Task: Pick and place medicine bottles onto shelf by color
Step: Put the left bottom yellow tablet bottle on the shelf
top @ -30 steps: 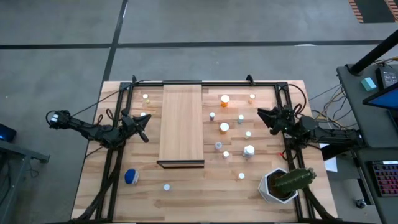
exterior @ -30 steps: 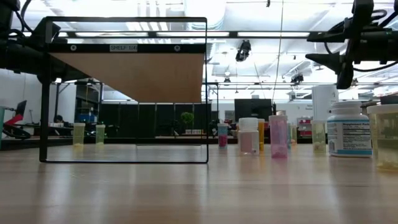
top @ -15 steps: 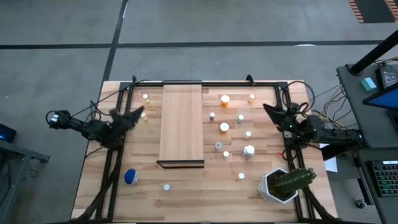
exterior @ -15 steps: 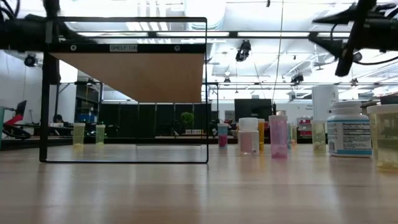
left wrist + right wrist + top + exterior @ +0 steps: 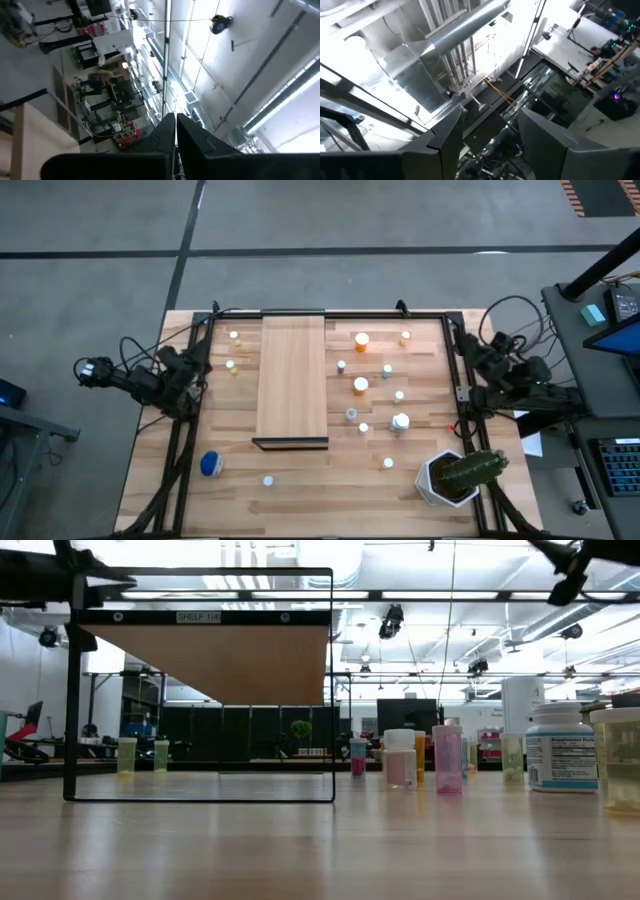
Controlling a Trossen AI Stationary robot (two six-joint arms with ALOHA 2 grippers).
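Both arms are pulled back off the work area right now. The left hand sits over the rail at the worktop's 9 o'clock edge, fingers clenched tight with nothing between them, and its wrist camera is tipped up at the ceiling. The right hand is folded up at the 3 o'clock edge, fingers parted with nothing in them, also aimed at the ceiling. Compared with a second ago, both have retreated: the left hand was out near the shelf's 9 o'clock side and the right hand was reaching in over the bottles, and now both are tucked back by the frame rails. In the low view the arms only peek in at the top corners. The shelf lies long-ways in the middle of the worktop and has no bottles on it. Most of the medicine bottles are scattered at its 3 o'clock side, two more stand at its 10 o'clock, and the fat blue bottle sits at 7 o'clock with a small one nearby. A cactus pot occupies the 5 o'clock corner.
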